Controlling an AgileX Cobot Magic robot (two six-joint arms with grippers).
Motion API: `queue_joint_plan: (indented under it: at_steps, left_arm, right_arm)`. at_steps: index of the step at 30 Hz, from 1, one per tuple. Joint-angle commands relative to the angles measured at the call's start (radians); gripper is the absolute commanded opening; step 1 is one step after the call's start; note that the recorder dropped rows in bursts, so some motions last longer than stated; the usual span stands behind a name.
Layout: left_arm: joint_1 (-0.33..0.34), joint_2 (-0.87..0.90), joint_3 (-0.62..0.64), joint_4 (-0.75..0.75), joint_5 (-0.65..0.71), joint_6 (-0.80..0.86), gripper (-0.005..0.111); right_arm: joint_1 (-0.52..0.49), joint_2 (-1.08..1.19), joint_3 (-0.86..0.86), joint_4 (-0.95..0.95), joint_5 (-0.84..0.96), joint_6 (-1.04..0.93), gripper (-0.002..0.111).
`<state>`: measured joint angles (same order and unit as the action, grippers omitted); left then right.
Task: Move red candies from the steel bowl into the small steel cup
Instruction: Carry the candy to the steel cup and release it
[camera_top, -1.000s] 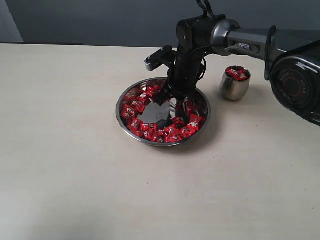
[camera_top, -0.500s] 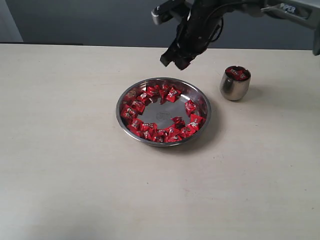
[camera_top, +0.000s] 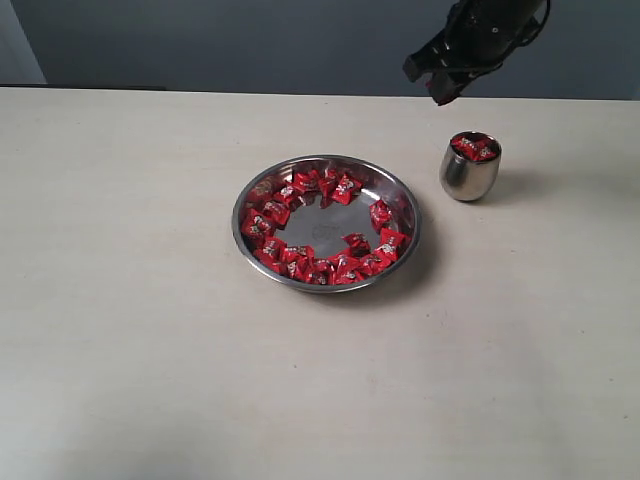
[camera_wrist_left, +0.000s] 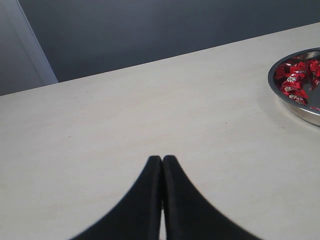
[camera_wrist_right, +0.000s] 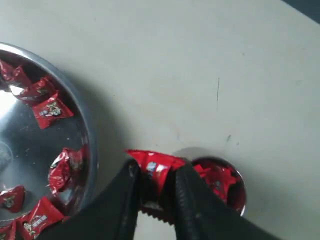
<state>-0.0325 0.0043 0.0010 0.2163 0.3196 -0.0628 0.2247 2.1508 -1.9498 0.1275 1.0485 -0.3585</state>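
The wide steel bowl (camera_top: 327, 223) sits mid-table with many red candies (camera_top: 330, 265) ringed round its bare centre. To its right stands the small steel cup (camera_top: 470, 166), red candies (camera_top: 474, 146) showing at its mouth. My right gripper (camera_top: 437, 82) hangs high in the air, up and left of the cup. In the right wrist view the right gripper (camera_wrist_right: 156, 172) is shut on one red candy (camera_wrist_right: 156, 165), with the cup (camera_wrist_right: 220, 182) just beyond the fingers and the bowl (camera_wrist_right: 80, 125) off to one side. My left gripper (camera_wrist_left: 162, 161) is shut, empty, high over bare table.
A light beige table (camera_top: 140, 330) carries everything; a dark wall (camera_top: 200, 40) runs behind its far edge. The bowl's rim (camera_wrist_left: 300, 107) shows at the edge of the left wrist view.
My right gripper rose out of the bowl with a candy and travelled right, from over the bowl to near the cup. Candies in the bowl shifted slightly.
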Motion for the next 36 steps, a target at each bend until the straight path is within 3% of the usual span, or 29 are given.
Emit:
queue_joint_plan:
  at_steps: [1, 33, 35, 36]
  left_arm:
    - [0.0, -0.004, -0.001, 0.003, -0.007, -0.005, 0.0]
    - [0.0, -0.004, -0.001, 0.003, -0.007, -0.005, 0.0]
    - [0.0, -0.004, -0.001, 0.003, -0.007, -0.005, 0.0]
    - [0.0, -0.004, -0.001, 0.003, -0.007, -0.005, 0.0]
  right_arm:
    - [-0.037, -0.012, 0.001, 0.021, 0.022, -0.003, 0.0]
    - [-0.062, 0.092, 0.02, -0.122, 0.082, 0.055, 0.0]
    - [-0.068, 0.092, 0.02, -0.128, 0.082, 0.073, 0.002]
    - [-0.073, 0.092, 0.02, -0.128, 0.088, 0.073, 0.009]
